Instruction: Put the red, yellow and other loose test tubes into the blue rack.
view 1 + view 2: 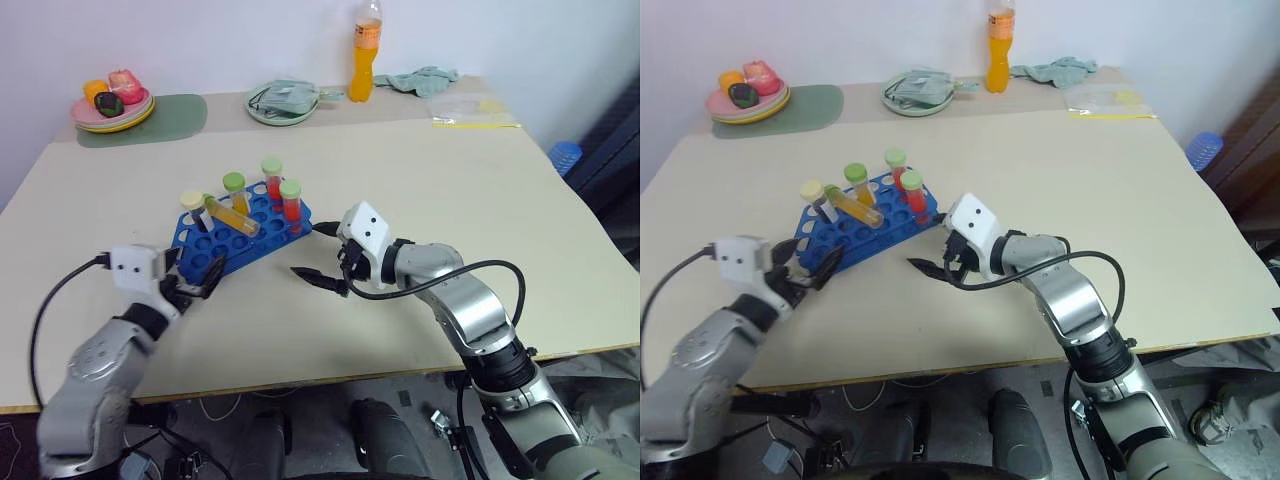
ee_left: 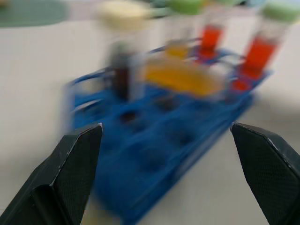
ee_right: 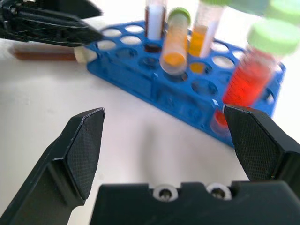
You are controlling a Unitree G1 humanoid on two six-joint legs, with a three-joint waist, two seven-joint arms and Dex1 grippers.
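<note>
the left gripper (image 1: 205, 282) had its jaws spread wide and held nothing; it pointed at the near left end of the blue rack (image 1: 240, 240), just short of it; the right gripper (image 1: 322, 255) was likewise spread wide and empty, its two black fingers (image 1: 318, 279) hanging over bare table just beside the rack's right end; the rack sat between the two grippers, angled across the cream table (image 1: 450, 200); standing in the rack were two red tubes with green caps (image 1: 291, 205) at the right end, a yellow tube with a green cap (image 1: 236, 196) further back, and a dark tube with a cream cap (image 1: 194, 210) toward the left; another yellow tube (image 1: 231, 216) lay tilted across the top of the rack, not seated in a hole; in the right wrist view a brown tube (image 3: 44, 54) lay flat on the table beside the rack's far left corner, under the other gripper's fingers; well apart, along the far edge of the table, stood a plate of toy food (image 1: 112, 108) on a green mat (image 1: 165, 118), a green dish (image 1: 285, 102), an orange bottle (image 1: 365, 55), a crumpled cloth (image 1: 425, 80) and a clear bag (image 1: 470, 110).
</note>
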